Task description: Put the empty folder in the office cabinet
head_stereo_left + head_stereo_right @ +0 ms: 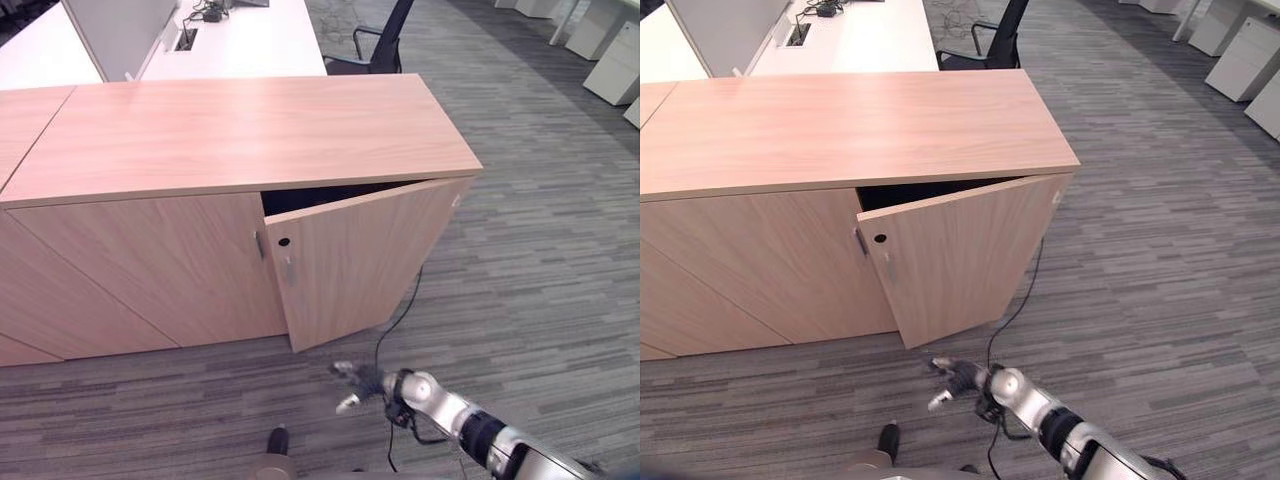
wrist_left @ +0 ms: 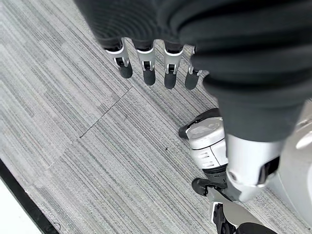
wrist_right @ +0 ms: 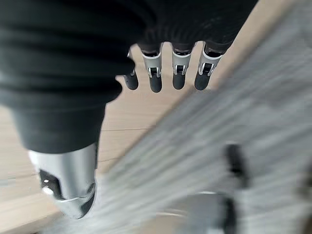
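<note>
Below ajar cabinet door [image 1: 365, 260], right robot hand [image 1: 352, 385] hangs empty.

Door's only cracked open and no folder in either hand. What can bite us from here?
1. The light wooden cabinet door stands only partly ajar; the right hand, open and low before it, may clip its edge rather than push it shut.
2. A black cable trails on the grey carpet by the door's hinge side and might snag the arm.
3. The left hand hangs open over carpet, holding nothing, and the door must yet be pushed shut.
</note>
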